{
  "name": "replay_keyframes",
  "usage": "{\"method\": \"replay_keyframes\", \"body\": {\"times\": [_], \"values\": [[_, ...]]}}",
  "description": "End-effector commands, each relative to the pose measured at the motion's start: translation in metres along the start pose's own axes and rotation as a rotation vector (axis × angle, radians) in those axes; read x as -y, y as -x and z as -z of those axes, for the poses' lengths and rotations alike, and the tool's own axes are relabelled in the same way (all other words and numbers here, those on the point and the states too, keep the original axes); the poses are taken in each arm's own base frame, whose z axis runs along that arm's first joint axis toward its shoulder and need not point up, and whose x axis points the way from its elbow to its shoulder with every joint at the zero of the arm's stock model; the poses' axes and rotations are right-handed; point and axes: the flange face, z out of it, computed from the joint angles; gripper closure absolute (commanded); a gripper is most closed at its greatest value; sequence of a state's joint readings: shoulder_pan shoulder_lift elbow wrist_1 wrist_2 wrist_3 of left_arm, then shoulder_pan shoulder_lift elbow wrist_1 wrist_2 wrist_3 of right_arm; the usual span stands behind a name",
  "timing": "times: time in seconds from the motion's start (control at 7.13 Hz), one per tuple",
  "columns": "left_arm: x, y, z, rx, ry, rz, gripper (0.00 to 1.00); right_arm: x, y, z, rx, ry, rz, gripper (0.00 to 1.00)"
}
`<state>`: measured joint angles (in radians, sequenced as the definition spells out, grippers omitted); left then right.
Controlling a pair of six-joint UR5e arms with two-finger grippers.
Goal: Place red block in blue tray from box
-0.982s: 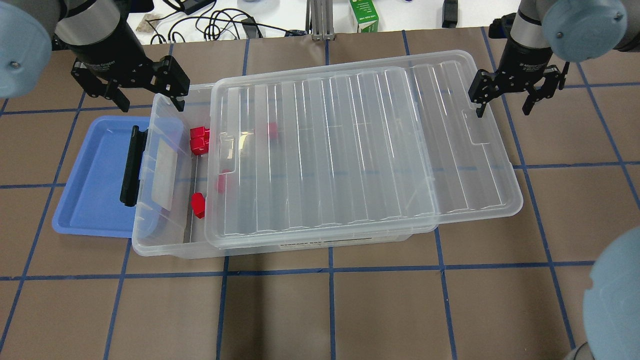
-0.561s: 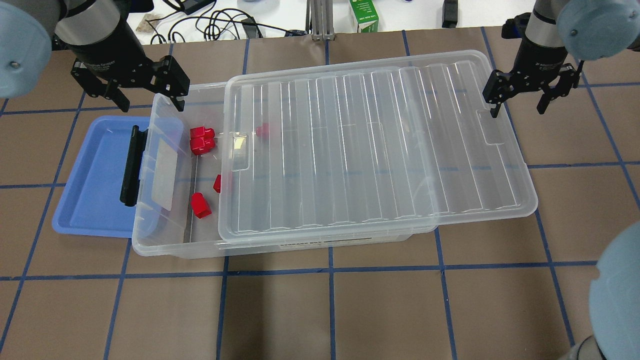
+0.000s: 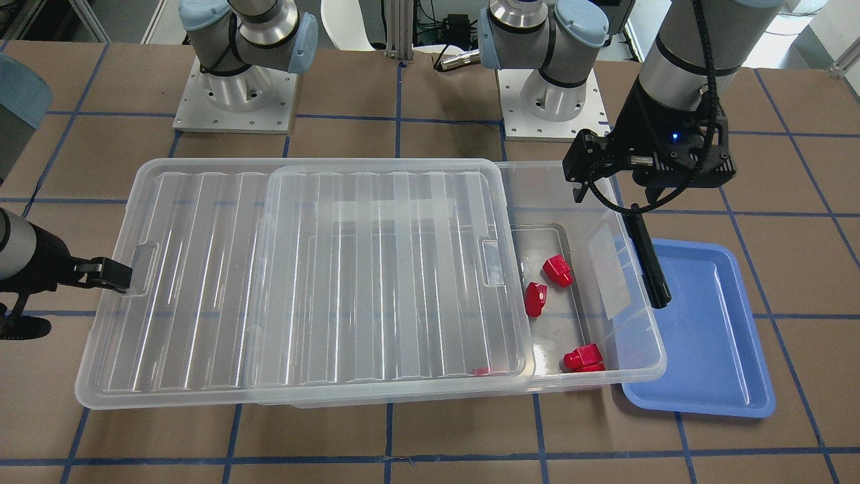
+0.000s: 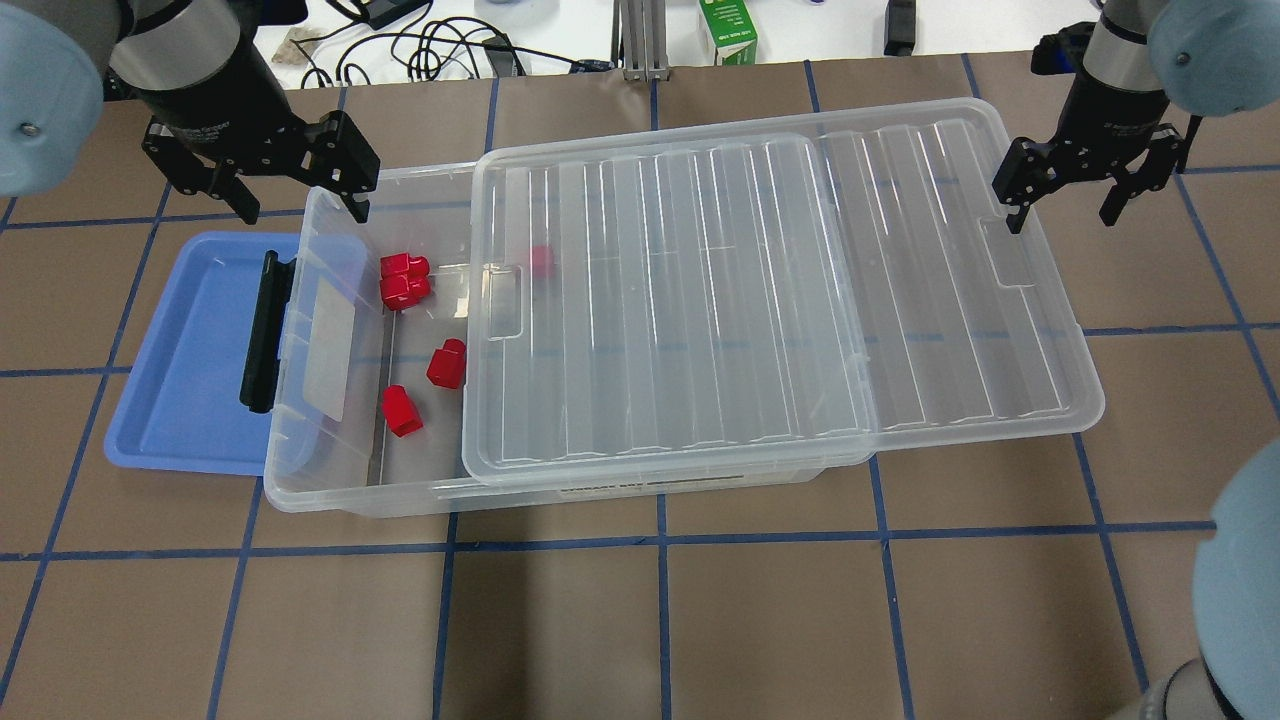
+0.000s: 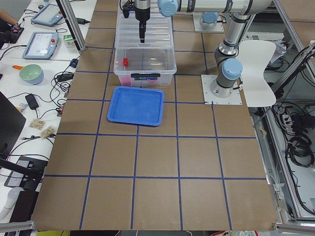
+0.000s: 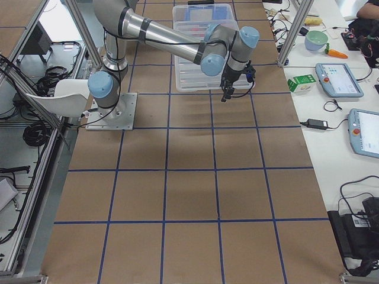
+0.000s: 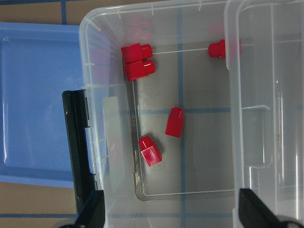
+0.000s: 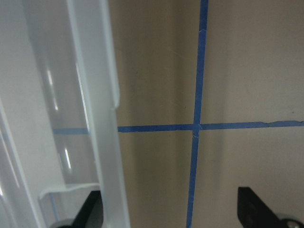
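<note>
The clear box (image 4: 330, 480) stands mid-table, and its ribbed lid (image 4: 780, 290) is slid to the right, so the left end is uncovered. Several red blocks lie there: a pair (image 4: 404, 278), one (image 4: 446, 363) and another (image 4: 402, 410). One more (image 4: 541, 260) shows through the lid. The blue tray (image 4: 190, 350) lies against the box's left end, partly under it. My left gripper (image 4: 300, 205) is open and empty above the box's far left corner. My right gripper (image 4: 1062, 218) is open, with one finger (image 3: 111, 272) in the lid's handle cut-out.
A black latch (image 4: 262, 330) sits on the box's left end over the tray. A green carton (image 4: 728, 30) and cables (image 4: 430, 45) lie beyond the table's far edge. The left wrist view shows the blocks (image 7: 174, 122) and the tray (image 7: 38, 104) below.
My right gripper has moved right and dragged the lid with it. More of the box's left end is uncovered, along with one more red block. My left gripper has not moved.
</note>
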<state>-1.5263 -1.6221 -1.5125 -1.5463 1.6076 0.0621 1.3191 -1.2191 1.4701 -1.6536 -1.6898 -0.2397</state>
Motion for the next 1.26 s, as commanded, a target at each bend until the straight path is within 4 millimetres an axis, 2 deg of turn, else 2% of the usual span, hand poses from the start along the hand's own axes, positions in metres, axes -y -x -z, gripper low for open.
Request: {"method": "replay_keyframes", "body": {"times": [0.0, 0.42, 0.56, 0.7, 0.98, 1.12], "values": [[0.0, 0.0, 0.0, 0.0, -0.001, -0.001, 0.0, 0.0, -0.004, 0.001, -0.017, 0.002, 0.021, 0.0], [-0.001, 0.0, -0.001, 0.0, 0.002, -0.001, 0.0, -0.001, -0.02, -0.001, -0.022, 0.01, 0.036, 0.0], [-0.001, 0.0, -0.004, -0.001, 0.008, -0.006, 0.0, -0.002, -0.02, 0.0, -0.021, 0.008, 0.034, 0.0], [-0.009, -0.001, -0.014, -0.001, 0.034, -0.025, 0.0, -0.002, -0.019, 0.0, -0.018, 0.007, 0.032, 0.0], [-0.013, -0.004, -0.063, -0.019, 0.114, -0.046, 0.0, -0.005, -0.017, 0.007, -0.008, -0.003, 0.024, 0.0], [-0.026, -0.005, -0.068, -0.023, 0.12, -0.085, 0.0, -0.007, -0.015, 0.022, -0.018, -0.028, 0.023, 0.0]]}}
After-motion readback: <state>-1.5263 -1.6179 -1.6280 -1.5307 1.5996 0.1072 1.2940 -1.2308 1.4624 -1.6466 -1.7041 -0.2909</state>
